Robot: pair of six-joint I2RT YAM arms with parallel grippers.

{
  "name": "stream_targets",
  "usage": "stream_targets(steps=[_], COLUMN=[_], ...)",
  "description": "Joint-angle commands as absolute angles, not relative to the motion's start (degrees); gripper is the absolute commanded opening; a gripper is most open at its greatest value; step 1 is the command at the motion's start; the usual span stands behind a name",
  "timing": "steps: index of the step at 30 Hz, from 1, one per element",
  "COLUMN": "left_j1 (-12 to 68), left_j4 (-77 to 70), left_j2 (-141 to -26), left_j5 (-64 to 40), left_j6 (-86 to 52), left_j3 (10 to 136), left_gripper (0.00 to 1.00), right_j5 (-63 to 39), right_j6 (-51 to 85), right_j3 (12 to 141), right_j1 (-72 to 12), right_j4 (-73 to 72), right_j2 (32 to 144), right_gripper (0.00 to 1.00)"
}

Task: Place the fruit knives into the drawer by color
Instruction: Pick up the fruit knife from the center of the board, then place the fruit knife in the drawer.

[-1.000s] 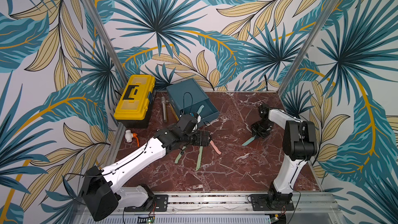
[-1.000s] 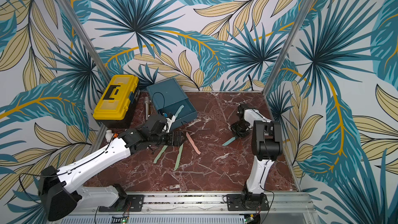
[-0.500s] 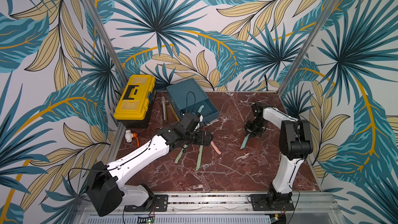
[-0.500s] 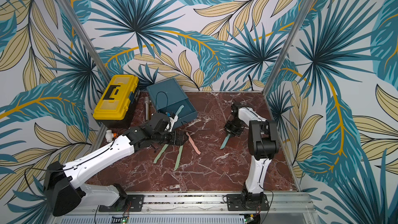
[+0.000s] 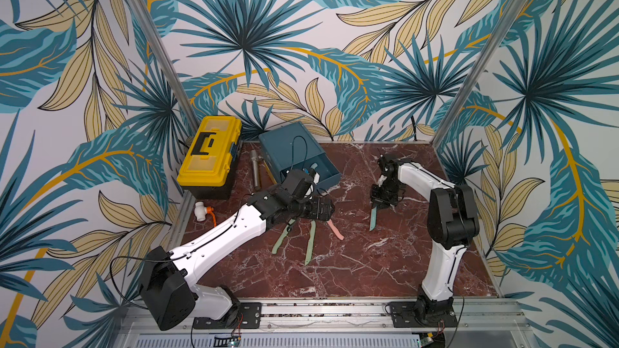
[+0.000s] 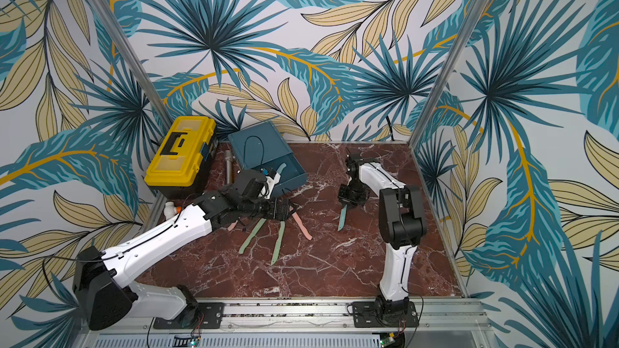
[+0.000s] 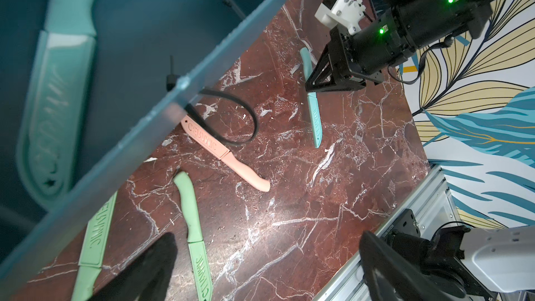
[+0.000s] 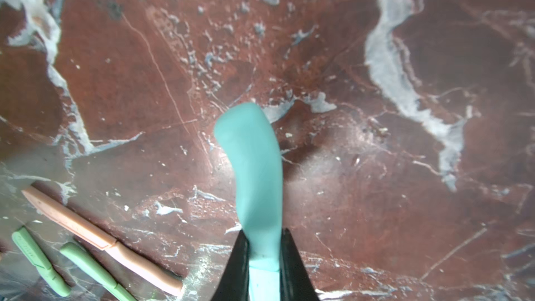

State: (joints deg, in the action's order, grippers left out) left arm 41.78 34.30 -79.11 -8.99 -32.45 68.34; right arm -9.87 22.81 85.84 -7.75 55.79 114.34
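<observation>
In the right wrist view, the blue knife (image 8: 252, 163) is pinched by the right gripper (image 8: 265, 237). In a top view, it is carried closer to the drawer (image 5: 278, 148) than before. The left gripper (image 5: 325, 210) is kept spread wide beside the pink knife (image 5: 336, 230).

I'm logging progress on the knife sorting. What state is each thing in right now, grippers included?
Drawer: pulled open.
Stored blue knife: lying inside the drawer.
Toolbox: lid closed.
Right gripper: shut on the held blue knife.
Left gripper: open, empty.
Green knives: flat on the table.
Pink knife: flat on the table.
</observation>
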Motion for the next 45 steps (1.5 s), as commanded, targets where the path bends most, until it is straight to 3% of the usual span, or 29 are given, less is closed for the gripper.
stream_targets(steps=[1,11,21,27,35,42,45], left_j1=[41.14,36.25,28.97,24.76,22.37,21.28,20.76], left_j4=[35.36,40.53,44.90,45.44,46.76,46.85,46.85], left_j2=[-79.56,-80.31,-83.68,-85.14,-87.01,-86.31,-86.30], left_j5=[-8.92,-8.95,-10.76,-12.14,-13.41,-13.62,-13.61], left_j6=[-30.73,-25.60,-20.49,-19.51,-18.81,-18.78,-18.74], left_j3=[70.92,78.28,88.54,92.59,96.41,95.56,95.45], left_gripper=[1.00,1.00,1.00,1.00,1.00,1.00,1.00], right_j5=[-10.35,-23.16,-24.71,-23.35,-23.43,-23.72,-24.10], right_j6=[22.44,38.09,66.21,79.52,81.24,82.09,81.42], right_j3=[86.04,83.16,84.28,89.02,103.06,104.77,105.34], right_j1=[-7.65,-8.56,-20.00,-25.76,-28.61,-29.63,-29.62], right_j4=[58.80,55.66,40.94,30.83,30.75,31.55,30.31], right_j2=[110.62,96.07,85.17,89.06,103.07,107.39,108.64], right_gripper=[0.00,0.00,0.00,0.00,0.00,0.00,0.38])
